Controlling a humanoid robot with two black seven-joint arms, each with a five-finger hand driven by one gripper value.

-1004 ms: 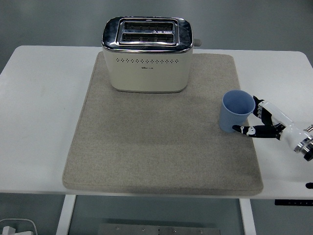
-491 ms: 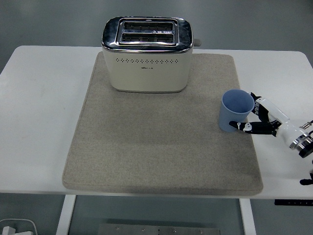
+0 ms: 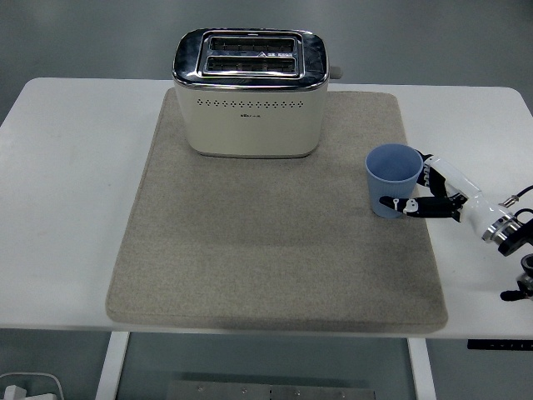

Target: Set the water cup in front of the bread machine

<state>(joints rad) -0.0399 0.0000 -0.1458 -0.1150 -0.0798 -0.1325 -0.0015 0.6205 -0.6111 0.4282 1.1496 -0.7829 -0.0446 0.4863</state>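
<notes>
A light blue water cup (image 3: 392,177) stands upright on the right side of the beige mat (image 3: 266,250). My right hand (image 3: 420,190) comes in from the right edge and is closed around the cup's right side, thumb across its front and fingers behind it. The cream and chrome bread machine (image 3: 250,92) stands at the back of the mat, up and to the left of the cup. The left arm is not in view.
The white table (image 3: 67,208) surrounds the mat on the left, right and back. A small lever (image 3: 336,73) sticks out of the bread machine's right side.
My right hand has closed on the cup and moved it a little to the left and up, further onto the mat. The bread machine has not moved.
</notes>
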